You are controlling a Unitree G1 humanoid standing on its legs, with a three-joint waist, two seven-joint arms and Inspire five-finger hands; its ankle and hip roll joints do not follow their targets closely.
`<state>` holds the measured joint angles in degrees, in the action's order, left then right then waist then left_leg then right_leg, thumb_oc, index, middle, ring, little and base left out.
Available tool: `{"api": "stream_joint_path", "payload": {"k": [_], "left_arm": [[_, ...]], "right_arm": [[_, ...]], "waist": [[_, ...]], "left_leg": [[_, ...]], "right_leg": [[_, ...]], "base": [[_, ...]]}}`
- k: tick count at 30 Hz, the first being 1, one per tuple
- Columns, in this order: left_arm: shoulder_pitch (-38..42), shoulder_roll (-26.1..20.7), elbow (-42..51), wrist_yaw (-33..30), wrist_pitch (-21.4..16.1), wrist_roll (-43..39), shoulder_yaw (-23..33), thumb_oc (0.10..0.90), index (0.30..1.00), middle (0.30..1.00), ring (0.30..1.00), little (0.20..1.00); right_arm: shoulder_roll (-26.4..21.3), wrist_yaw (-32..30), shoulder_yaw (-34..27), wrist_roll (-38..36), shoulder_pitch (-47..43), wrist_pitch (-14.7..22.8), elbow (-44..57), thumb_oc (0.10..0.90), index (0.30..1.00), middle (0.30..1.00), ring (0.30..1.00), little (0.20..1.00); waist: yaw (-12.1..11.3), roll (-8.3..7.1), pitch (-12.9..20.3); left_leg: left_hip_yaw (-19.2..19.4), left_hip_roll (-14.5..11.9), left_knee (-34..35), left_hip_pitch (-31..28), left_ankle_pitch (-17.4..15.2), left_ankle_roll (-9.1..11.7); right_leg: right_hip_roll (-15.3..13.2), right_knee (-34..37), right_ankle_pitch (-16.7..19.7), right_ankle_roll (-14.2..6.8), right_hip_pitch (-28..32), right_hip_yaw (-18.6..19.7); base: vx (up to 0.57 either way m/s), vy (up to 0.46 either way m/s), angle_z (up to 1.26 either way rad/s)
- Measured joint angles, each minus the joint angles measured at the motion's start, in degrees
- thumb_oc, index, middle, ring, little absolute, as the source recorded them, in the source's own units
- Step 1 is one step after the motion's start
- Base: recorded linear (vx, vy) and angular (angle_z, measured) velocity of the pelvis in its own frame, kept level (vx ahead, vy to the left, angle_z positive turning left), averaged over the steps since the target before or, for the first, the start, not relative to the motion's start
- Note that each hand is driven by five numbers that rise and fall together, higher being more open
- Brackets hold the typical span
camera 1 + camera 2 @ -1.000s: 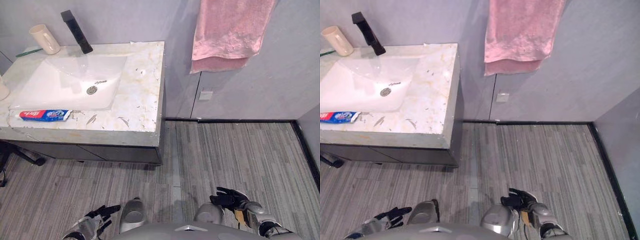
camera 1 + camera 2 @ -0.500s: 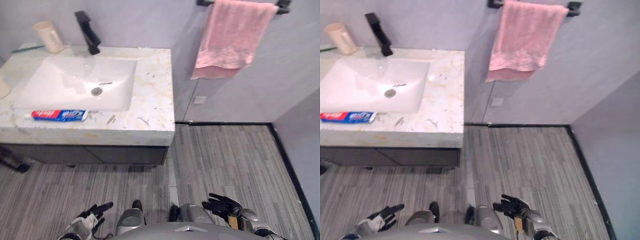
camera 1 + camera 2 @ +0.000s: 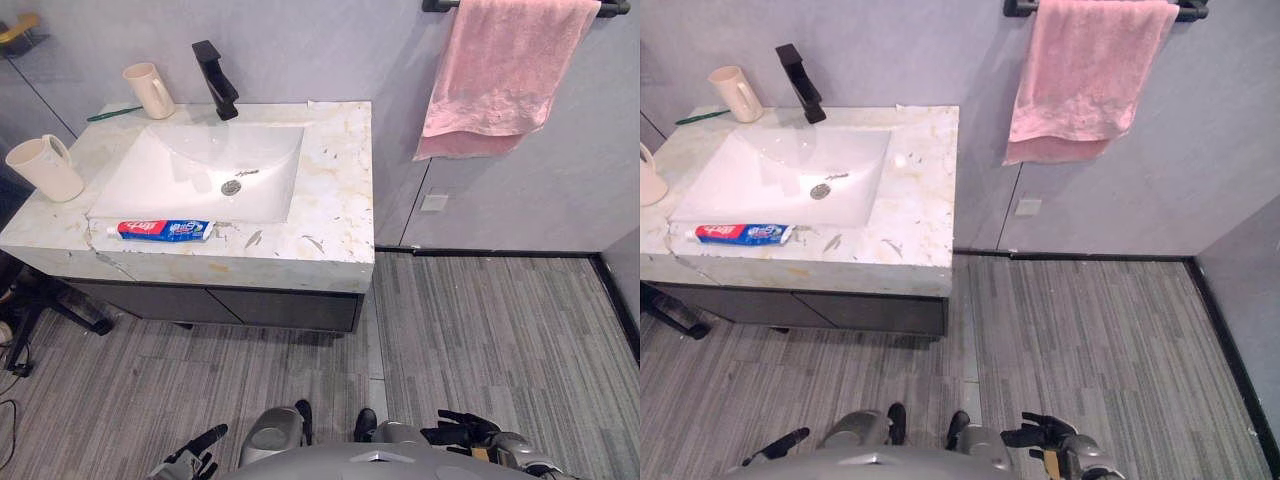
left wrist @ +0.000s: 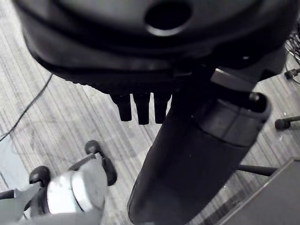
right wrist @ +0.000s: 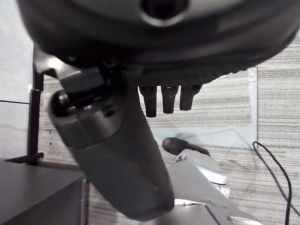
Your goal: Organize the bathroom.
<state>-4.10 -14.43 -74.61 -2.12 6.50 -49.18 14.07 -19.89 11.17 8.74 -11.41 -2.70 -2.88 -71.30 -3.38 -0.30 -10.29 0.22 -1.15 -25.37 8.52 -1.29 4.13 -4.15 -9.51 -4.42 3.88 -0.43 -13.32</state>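
I see the toothpaste (image 3: 160,230) lying flat on the counter (image 3: 330,215) along the near edge of the sink (image 3: 195,180), its long axis running left to right; its blue and red label carries print I can't read from here, and I can't tell which end has the cap. A toothbrush (image 3: 113,114) lies by the far cup (image 3: 149,90) beside the tap (image 3: 216,79), a second cup (image 3: 44,169) stands at the counter's left end, and a pink towel (image 3: 505,72) hangs on the wall rail. My left hand (image 3: 190,462) and right hand (image 3: 462,432) hang low over the floor, fingers relaxed and holding nothing.
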Motion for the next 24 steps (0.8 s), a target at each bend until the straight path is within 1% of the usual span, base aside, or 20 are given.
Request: {"api": "stream_joint_path", "payload": {"k": [1,2,3,5,6,7,8,9,10,11,12,13,14,15,16,19,20,21,23,24], "left_arm": [[-0.11,0.0,-0.34,-0.27,-0.02,-0.01,0.02,0.8,0.9,0.9,0.9,0.9],[0.28,0.02,-0.32,-0.16,-0.02,0.03,-0.07,0.8,0.9,0.9,0.9,0.9],[0.62,0.07,-0.69,0.11,-0.07,0.07,-0.05,0.8,0.9,0.9,0.9,0.9],[1.87,0.41,-1.14,0.13,-0.07,0.05,-0.22,0.8,0.9,0.9,0.9,0.9],[2.33,0.7,-0.89,0.54,-0.09,0.06,-0.22,0.8,0.9,0.9,0.9,0.9],[2.52,1.42,-0.4,1.11,-0.1,0.06,-0.25,0.8,0.9,0.9,0.9,0.9],[2.08,1.92,-0.04,1.33,-0.11,0.04,-0.28,0.8,0.9,0.9,0.9,0.9],[1.86,2.64,-0.09,1.35,-0.1,0.05,-0.3,0.8,0.9,0.9,0.9,0.9],[1.86,2.64,-0.09,1.35,-0.1,0.05,-0.3,0.8,0.9,0.9,0.9,0.9],[2.53,2.53,0.45,1.43,-0.13,0.06,-0.82,0.8,0.9,0.9,0.9,0.9],[2.53,2.53,0.45,1.43,-0.13,0.06,-0.82,0.8,0.9,0.9,0.9,0.9],[2.53,2.36,1.07,1.46,-0.46,0.07,-1.09,0.8,0.9,0.9,0.9,0.9],[2.61,1.83,1.84,1.44,-0.73,0.01,-1.33,0.8,0.9,0.9,0.9,0.9],[3.18,0.63,2.31,1.21,-0.75,-0.05,-1.47,0.8,0.9,0.9,0.9,0.9],[3.47,-0.64,2.3,0.73,0.02,-0.17,-3.11,0.8,0.9,0.9,0.9,0.9],[3.38,-1.8,2.33,0.48,0.23,0.16,-4.74,0.8,0.9,0.9,0.9,0.9],[3.37,-2.14,2.33,0.56,0.33,0.39,-4.81,0.8,0.9,0.9,0.9,0.9],[3.33,-2.28,2.3,0.64,0.57,0.96,-4.86,0.8,0.9,0.9,0.9,0.9],[2.09,-2.35,2.28,0.83,1.26,2.97,-5.17,0.8,0.9,0.9,0.9,0.9],[1.22,-2.36,2.32,1.22,1.77,4.62,-5.19,0.8,0.9,0.9,0.9,0.9]], "right_arm": [[0.03,0.04,0.13,-0.06,-0.23,-0.09,0.23,0.8,0.9,0.9,0.9,0.9],[0.04,0.08,-0.41,-0.11,0.14,-0.15,0.19,0.8,0.9,0.9,0.9,0.9],[-0.07,-0.08,-0.92,-0.02,0.15,-0.16,0.17,0.8,0.9,0.9,0.9,0.9],[-0.49,-0.36,-1.3,-0.05,0.69,-0.12,0.16,0.8,0.9,0.9,0.9,0.9],[-0.92,-0.46,-1.52,-0.08,0.83,0.01,0.18,0.8,0.9,0.9,0.9,0.9],[-2.04,-0.41,-1.33,0.31,0.8,-0.05,0.13,0.8,0.9,0.9,0.9,0.9],[-2.74,-0.29,-1.27,2.03,0.6,-0.04,0.04,0.8,0.9,0.9,0.9,0.9],[-3.84,-0.23,-1.27,2.25,0.37,0.06,0.09,0.8,0.9,0.9,0.9,0.9],[-3.84,-0.23,-1.27,2.25,0.37,0.06,0.09,0.8,0.9,0.9,0.9,0.9],[-4.69,-0.29,-1.48,4.25,-0.14,0.64,-0.22,0.8,0.9,0.9,0.9,0.9],[-4.69,-0.29,-1.48,4.25,-0.14,0.64,-0.22,0.8,0.9,0.9,0.9,0.9],[-4.96,-0.21,-1.38,4.38,-0.36,0.84,-0.44,0.8,0.9,0.9,0.9,0.9],[-4.64,0.02,-1.67,4.36,-0.47,1.05,-0.56,0.8,0.9,0.9,0.9,0.9],[-3.56,0.1,-2.58,4.41,-0.41,1.26,-1.23,0.8,0.9,0.9,0.9,0.9],[-2.92,-0.05,-2.52,4.34,-0.09,0.95,-1.01,0.8,0.9,0.9,0.9,0.9],[-2.62,-0.89,-2.52,4.22,0.6,0.29,-0.93,0.8,0.9,0.9,0.9,0.9],[-2.52,-1.22,-2.59,4.16,0.8,0.01,-0.87,0.8,0.9,0.9,0.9,0.9],[-2.54,-1.77,-2.89,4.0,1.02,-0.12,-0.86,0.8,0.9,0.9,0.9,0.9],[-2.79,-2.15,-3.64,3.73,1.24,-0.13,-0.64,0.8,0.9,0.9,0.9,0.9],[-2.83,-2.39,-3.5,3.95,0.93,-0.12,0.34,0.8,0.9,0.9,0.9,0.9]], "waist": [[0.49,-0.09,0.21],[1.27,0.37,0.88],[1.77,1.34,1.96],[2.15,1.62,2.17],[2.17,2.29,2.56],[1.99,2.42,2.59],[1.78,2.93,2.75],[2.1,4.42,2.9],[2.1,4.42,2.9],[2.85,4.5,2.59],[2.85,4.5,2.59],[2.82,4.38,2.33],[2.74,4.05,2.12],[2.14,1.69,1.12],[1.39,0.07,0.4],[1.31,-0.83,0.13],[1.11,-1.14,0.0],[0.86,-1.24,-0.37],[0.36,-1.46,-0.95],[-0.07,-1.86,-1.23]], "left_leg": [[0.89,-2.52,0.34,-0.25,-0.08,0.14],[0.89,-6.31,1.88,-1.06,-0.27,0.87],[1.05,-12.67,9.62,-4.39,1.91,3.45],[-0.56,-17.08,14.72,-7.42,4.62,5.14],[-2.4,-17.67,16.83,-8.98,5.61,5.34],[-4.45,-16.81,18.58,-11.1,5.97,5.78],[-4.81,-15.76,20.08,-12.51,5.99,6.17],[-4.33,-14.98,20.83,-13.09,6.84,6.01],[-4.33,-14.98,20.83,-13.09,6.84,6.01],[-1.74,-11.29,20.91,-13.52,0.9,7.96],[-1.74,-11.29,20.91,-13.52,0.9,7.96],[-1.53,-9.87,21.56,-13.71,-0.91,7.31],[-1.26,-8.54,22.47,-13.86,-3.47,7.82],[-0.39,-5.7,20.33,-13.27,-3.98,5.78],[0.54,-2.73,16.37,-11.56,-6.51,3.18],[1.96,-0.1,7.72,-7.18,-10.27,0.34],[1.86,0.87,4.52,-5.75,-11.82,-0.59],[1.54,1.64,2.14,-4.92,-13.26,-1.28],[2.74,2.37,1.75,-5.67,-13.87,-2.57],[5.18,2.41,2.77,-6.65,-12.98,-2.93]], "right_leg": [[0.21,0.68,-0.24,0.37,0.73,-0.48],[0.07,0.86,0.31,-0.61,0.73,-0.85],[0.36,0.27,-0.32,-0.52,0.63,-0.98],[-0.21,-1.44,-1.35,-1.39,-0.25,-0.64],[-1.11,-3.49,-2.32,-1.94,-1.34,-0.14],[-2.98,-6.31,-2.79,-3.64,-3.27,1.49],[-3.94,-7.74,-3.08,-4.67,-4.5,2.71],[-4.62,-8.7,-2.92,-6.09,-5.14,3.04],[-4.62,-8.7,-2.92,-6.09,-5.14,3.04],[-8.85,-9.86,-2.04,-9.94,-6.33,4.44],[-8.85,-9.86,-2.04,-9.94,-6.33,4.44],[-10.13,-9.17,-1.25,-11.72,-6.4,5.15],[-11.59,-8.07,-0.26,-12.56,-6.45,5.81],[-14.15,-7.28,0.87,-13.79,-6.27,6.61],[-17.28,-2.91,2.6,-14.39,-3.31,6.11],[-20.19,2.41,4.2,-13.1,0.43,5.06],[-20.9,3.3,5.7,-10.8,0.9,5.08],[-21.66,2.85,8.44,-9.43,0.89,5.24],[-22.48,0.76,15.56,-10.06,-1.09,5.87],[-23.11,-0.14,19.67,-11.19,-3.28,4.6]], "base": [[0.04,0.319,0.05],[0.04,0.481,0.24],[0.02,0.402,0.24],[0.02,0.314,0.16],[0.02,0.383,-0.1],[0.03,0.412,-0.34],[0.03,0.382,-0.42],[0.02,0.203,-0.25],[0.01,0.161,0.05],[0.0,0.054,0.1],[0.02,0.257,0.08],[0.02,0.288,0.03],[0.02,0.375,-0.01],[-0.03,0.379,0.08],[-0.03,0.385,0.14],[0.01,0.301,0.32],[0.03,0.2,0.2],[0.01,0.226,0.09],[-0.02,0.269,-0.26],[-0.03,0.223,-0.84]]}}
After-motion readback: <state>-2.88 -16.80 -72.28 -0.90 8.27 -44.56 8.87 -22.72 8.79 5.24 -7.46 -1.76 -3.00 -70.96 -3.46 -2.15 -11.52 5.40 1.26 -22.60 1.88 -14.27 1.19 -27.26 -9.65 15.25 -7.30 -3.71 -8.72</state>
